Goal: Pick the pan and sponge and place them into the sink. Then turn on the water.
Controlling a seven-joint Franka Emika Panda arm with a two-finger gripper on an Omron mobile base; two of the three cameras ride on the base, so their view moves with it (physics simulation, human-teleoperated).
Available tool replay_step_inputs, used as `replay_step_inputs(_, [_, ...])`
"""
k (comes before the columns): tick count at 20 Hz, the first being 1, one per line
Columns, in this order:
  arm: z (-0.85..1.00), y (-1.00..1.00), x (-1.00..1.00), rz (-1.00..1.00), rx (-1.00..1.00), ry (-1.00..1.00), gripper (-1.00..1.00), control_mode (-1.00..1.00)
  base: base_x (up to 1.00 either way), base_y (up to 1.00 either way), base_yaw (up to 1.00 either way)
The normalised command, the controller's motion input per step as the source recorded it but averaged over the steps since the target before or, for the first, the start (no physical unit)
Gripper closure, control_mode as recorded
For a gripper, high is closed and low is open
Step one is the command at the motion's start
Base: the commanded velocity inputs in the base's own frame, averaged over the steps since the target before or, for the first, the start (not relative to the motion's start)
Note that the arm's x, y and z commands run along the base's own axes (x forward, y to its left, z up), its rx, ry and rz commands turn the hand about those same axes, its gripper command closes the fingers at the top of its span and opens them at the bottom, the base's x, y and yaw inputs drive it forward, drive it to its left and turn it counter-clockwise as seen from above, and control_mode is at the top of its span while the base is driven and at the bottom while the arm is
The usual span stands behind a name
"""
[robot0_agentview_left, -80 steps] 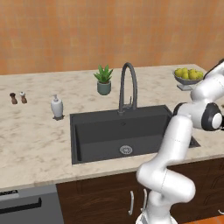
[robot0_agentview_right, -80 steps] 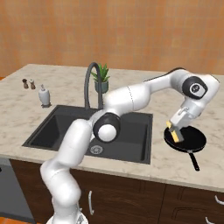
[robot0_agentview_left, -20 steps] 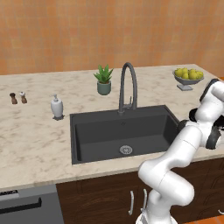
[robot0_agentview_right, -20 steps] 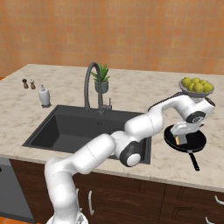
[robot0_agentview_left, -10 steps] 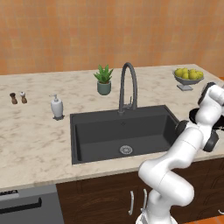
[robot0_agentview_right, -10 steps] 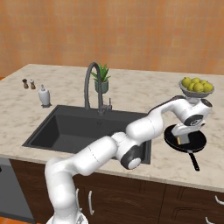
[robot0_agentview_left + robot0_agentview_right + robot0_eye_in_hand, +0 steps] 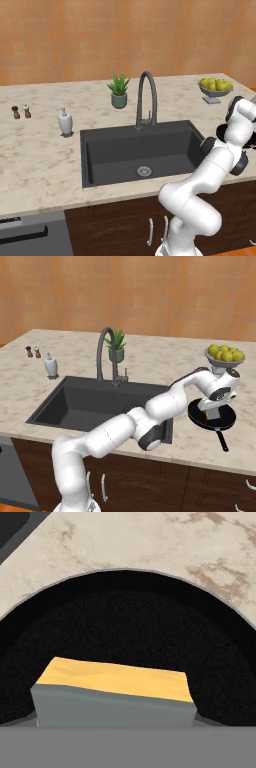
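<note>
The black pan (image 7: 227, 418) lies on the counter right of the sink (image 7: 90, 401), its short handle pointing toward the counter's front edge. In the hand view the pan (image 7: 130, 622) curves around the sponge (image 7: 117, 679), which lies in it close under the hand, yellow body up and grey side facing the camera. My gripper (image 7: 211, 415) reaches down into the pan over the sponge; it reads as open, and its fingertips are hidden. The sink (image 7: 140, 150) is a dark basin with a round drain. No water falls from the arched faucet (image 7: 147, 95).
A grey bowl of yellow-green fruit (image 7: 224, 356) stands just behind the pan. A potted plant (image 7: 119, 92) sits behind the faucet. A soap dispenser (image 7: 65, 122) and two small shakers (image 7: 21, 111) are on the left counter. The counter's front edge is close to the pan handle.
The hand was already down at the sponge in the pan four seconds ago and is still just over the sponge now. The pan has not moved, but the sponge has shifted and turned.
</note>
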Motion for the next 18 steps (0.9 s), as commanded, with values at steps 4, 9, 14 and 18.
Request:
replay_step_inputs(4, [-0.02,-0.39,0.00,0.00,0.04,0.01,-1.00,-1.00,0.00,0.00,0.00])
replay_step_inputs(9, [0.10,-0.08,-0.16,0.00,0.10,0.01,-1.00,-1.00,0.00,0.00,0.00])
replay_step_inputs(14, [0.28,0.00,-0.13,0.02,0.06,0.00,-1.00,-1.00,0.00,0.00,0.00])
replay_step_inputs(18, [0.52,0.00,-0.06,0.00,0.00,0.00,-1.00,-1.00,0.00,0.00,0.00])
